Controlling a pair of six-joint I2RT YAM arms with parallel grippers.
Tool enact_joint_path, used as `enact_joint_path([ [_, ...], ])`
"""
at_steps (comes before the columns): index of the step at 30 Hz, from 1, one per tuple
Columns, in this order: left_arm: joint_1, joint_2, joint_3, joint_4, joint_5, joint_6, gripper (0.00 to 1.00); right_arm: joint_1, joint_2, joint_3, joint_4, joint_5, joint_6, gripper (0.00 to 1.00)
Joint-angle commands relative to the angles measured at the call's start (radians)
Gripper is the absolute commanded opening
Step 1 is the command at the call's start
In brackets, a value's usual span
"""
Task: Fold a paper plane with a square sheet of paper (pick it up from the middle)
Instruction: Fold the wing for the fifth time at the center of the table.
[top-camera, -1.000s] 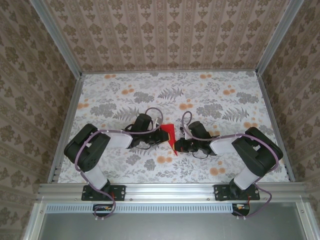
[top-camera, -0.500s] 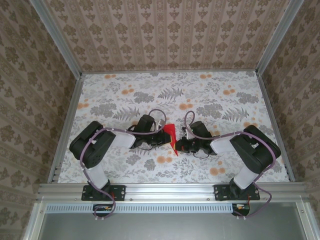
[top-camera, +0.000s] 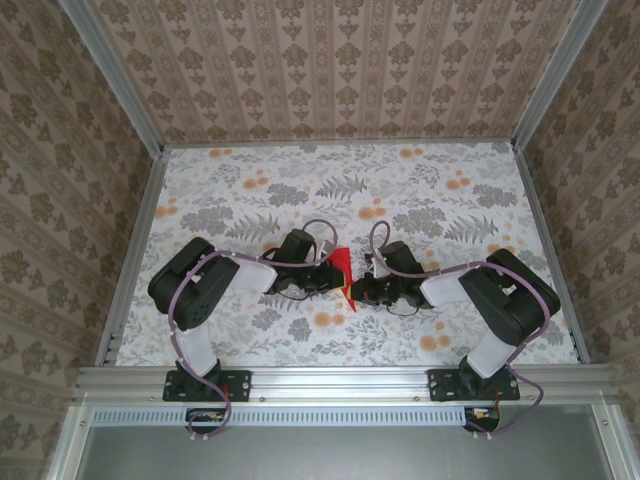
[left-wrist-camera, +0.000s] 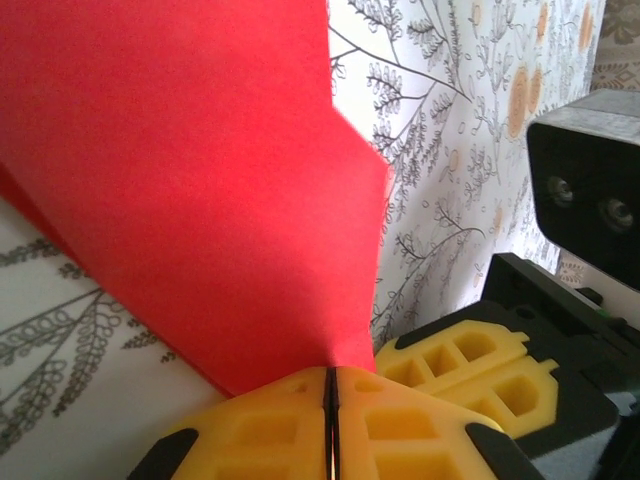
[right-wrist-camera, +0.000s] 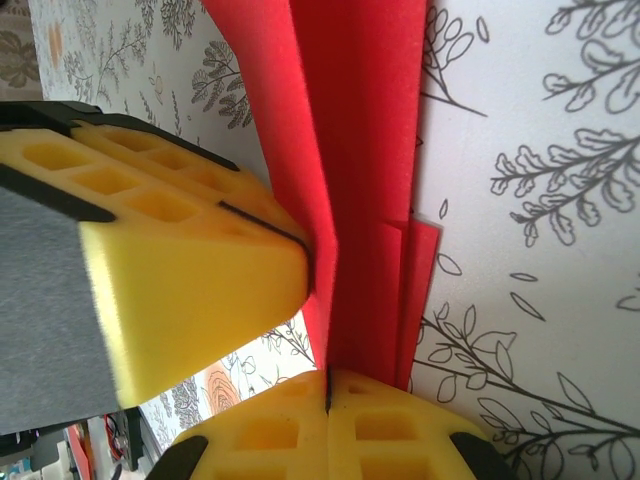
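Note:
The red paper (top-camera: 344, 272) is a narrow creased pointed shape held between both grippers at the table's middle. My left gripper (top-camera: 332, 274) is nearly shut on its left side, and the left wrist view has the red sheet (left-wrist-camera: 190, 170) rising out of the nearly closed yellow pads (left-wrist-camera: 270, 430). My right gripper (top-camera: 357, 291) is shut on the folded layers (right-wrist-camera: 365, 180), which run up from its closed pads (right-wrist-camera: 400, 430). The other arm's yellow finger (right-wrist-camera: 190, 250) presses against the paper from the left in the right wrist view.
The floral tablecloth (top-camera: 340, 190) covers the table, with aluminium rails (top-camera: 130, 250) along its sides and patterned walls around. The right arm's black camera housing (left-wrist-camera: 585, 170) sits close beside the left gripper.
The left arm's elbow has swung rightward and its gripper has edged closer to the paper. The right arm and the paper have barely moved.

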Motion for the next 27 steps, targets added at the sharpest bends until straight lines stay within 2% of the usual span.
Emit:
enact_joint_path([
  [1, -0.001, 0.027, 0.025, -0.090, -0.040, 0.026, 0.09, 0.003, 0.012, 0.015, -0.076, -0.009, 0.001, 0.04],
  [6, 0.001, 0.030, 0.038, -0.162, -0.068, 0.036, 0.08, 0.003, -0.035, 0.018, -0.131, -0.027, -0.010, 0.11],
  [11, 0.003, 0.033, 0.042, -0.179, -0.073, 0.040, 0.08, 0.004, -0.073, -0.006, -0.164, -0.036, -0.007, 0.12],
  [19, 0.002, 0.036, 0.047, -0.175, -0.066, 0.040, 0.08, 0.010, -0.037, -0.013, -0.175, -0.040, -0.009, 0.07],
  [23, 0.003, 0.037, 0.051, -0.179, -0.063, 0.041, 0.08, 0.015, -0.011, 0.009, -0.217, -0.024, -0.021, 0.06],
  [27, 0.002, 0.037, 0.054, -0.189, -0.067, 0.042, 0.08, 0.015, -0.053, 0.012, -0.252, -0.012, -0.025, 0.09],
])
